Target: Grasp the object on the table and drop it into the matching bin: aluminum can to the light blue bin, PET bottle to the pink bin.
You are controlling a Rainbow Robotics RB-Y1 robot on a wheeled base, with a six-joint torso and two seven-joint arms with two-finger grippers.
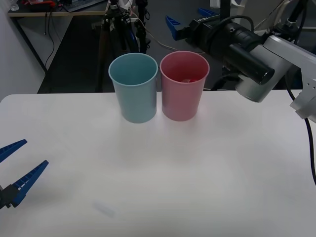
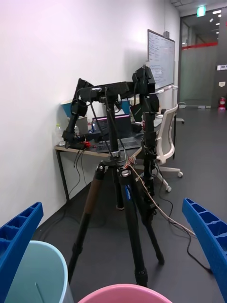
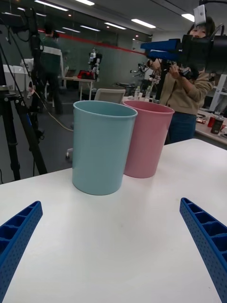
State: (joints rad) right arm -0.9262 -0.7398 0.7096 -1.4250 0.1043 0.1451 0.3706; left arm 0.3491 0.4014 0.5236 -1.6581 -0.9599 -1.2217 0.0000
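The light blue bin (image 1: 134,88) and the pink bin (image 1: 183,86) stand side by side at the back of the white table (image 1: 197,173). Deep inside the pink bin shows a small reddish patch (image 1: 187,79), too small to tell as the PET bottle. My right gripper (image 1: 183,16) hangs open above and behind the pink bin, with nothing between its fingers (image 2: 208,236). Both rims lie just below it, light blue (image 2: 38,270) and pink (image 2: 125,291). My left gripper (image 1: 35,153) stays open and low at the table's near left, facing both bins (image 3: 101,147) (image 3: 146,139).
A black tripod (image 1: 118,24) stands on the floor behind the bins. My right forearm (image 1: 247,49) reaches over the table's back right. A person (image 3: 189,94) stands beyond the far edge. Bare tabletop lies between the left gripper and the bins.
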